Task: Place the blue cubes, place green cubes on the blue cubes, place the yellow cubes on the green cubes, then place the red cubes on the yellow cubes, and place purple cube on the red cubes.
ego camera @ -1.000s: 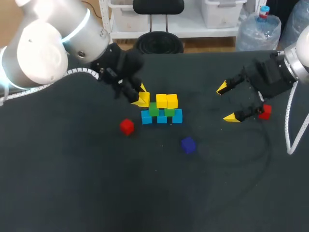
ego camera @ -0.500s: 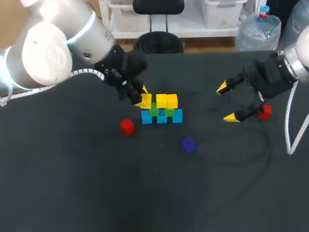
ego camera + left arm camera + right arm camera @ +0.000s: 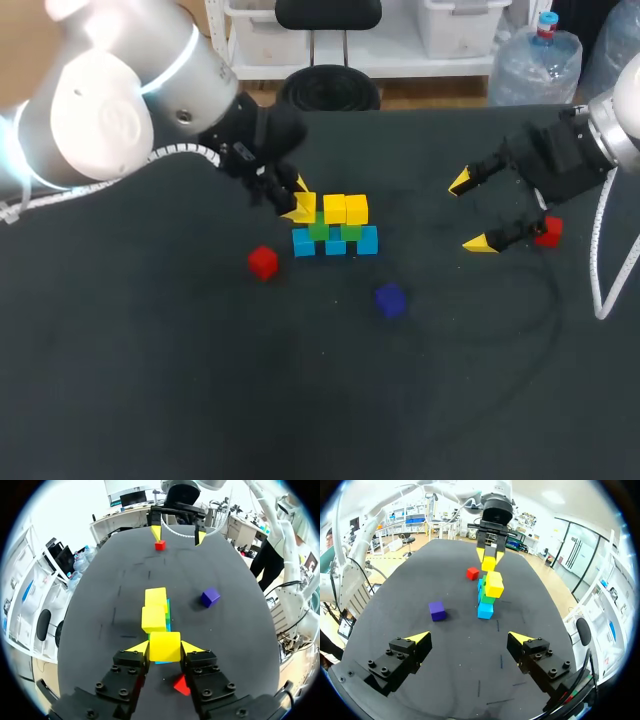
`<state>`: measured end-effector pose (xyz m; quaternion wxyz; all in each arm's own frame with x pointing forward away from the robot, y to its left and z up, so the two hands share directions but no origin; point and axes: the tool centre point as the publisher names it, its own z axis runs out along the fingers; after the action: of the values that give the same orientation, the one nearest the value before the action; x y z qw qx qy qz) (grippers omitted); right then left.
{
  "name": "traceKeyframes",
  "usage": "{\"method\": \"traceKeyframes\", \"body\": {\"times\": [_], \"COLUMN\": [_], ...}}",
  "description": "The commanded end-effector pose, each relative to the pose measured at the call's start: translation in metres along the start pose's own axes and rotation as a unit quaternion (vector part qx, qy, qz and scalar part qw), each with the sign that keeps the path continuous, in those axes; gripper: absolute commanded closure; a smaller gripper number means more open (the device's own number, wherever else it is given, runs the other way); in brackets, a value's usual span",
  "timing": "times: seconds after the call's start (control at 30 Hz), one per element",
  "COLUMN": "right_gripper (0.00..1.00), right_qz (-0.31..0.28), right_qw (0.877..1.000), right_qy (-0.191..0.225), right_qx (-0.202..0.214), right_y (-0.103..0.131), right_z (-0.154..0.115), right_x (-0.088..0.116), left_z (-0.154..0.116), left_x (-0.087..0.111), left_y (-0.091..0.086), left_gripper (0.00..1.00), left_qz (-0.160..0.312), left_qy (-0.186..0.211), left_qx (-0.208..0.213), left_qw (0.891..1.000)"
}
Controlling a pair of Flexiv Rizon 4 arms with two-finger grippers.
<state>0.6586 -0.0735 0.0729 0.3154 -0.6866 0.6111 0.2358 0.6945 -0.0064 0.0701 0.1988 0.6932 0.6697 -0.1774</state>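
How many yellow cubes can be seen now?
3. One yellow cube and a second sit on the green cubes; the third is gripped by the left gripper, beside them. None appears hidden.

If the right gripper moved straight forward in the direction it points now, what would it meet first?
Probably the near blue cube at the end of the cube stack, straight ahead of the open right gripper. The purple cube lies off to one side. Height is unclear.

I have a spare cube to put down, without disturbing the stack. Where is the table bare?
Bare: the wide part of the table nearer the robot than the red cube by the stack and the purple cube; also the strip between stack and open right gripper. Crowded: the stack's left end, where the left gripper grips a yellow cube.
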Motion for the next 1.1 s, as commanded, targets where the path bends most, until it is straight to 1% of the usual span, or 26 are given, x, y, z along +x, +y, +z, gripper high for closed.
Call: {"method": "traceKeyframes", "body": {"times": [0.03, 0.5, 1.1], "right_gripper": [0.0, 0.0, 0.0], "right_qz": [0.0, 0.0, 0.0], "right_qw": [1.0, 1.0, 1.0], "right_qy": [-0.001, -0.001, -0.001], "right_qx": [0.0, 0.0, 0.0], "right_y": [-0.0006, -0.0006, -0.0006], "right_z": [0.0005, 0.0005, 0.0005], "right_x": [0.0004, 0.0004, 0.0004], "left_z": [0.003, 0.0057, 0.0112], "left_x": [0.0003, 0.0019, -0.0016], "left_y": [0.0043, 0.01, 0.0094], "left_gripper": [1.0, 1.0, 1.0], "left_qz": [0.0, -0.008, -0.01], "left_qy": [-0.002, -0.007, -0.008], "left_qx": [0.0, -0.004, 0.0], "left_qw": [1.0, 1.0, 1.0]}}
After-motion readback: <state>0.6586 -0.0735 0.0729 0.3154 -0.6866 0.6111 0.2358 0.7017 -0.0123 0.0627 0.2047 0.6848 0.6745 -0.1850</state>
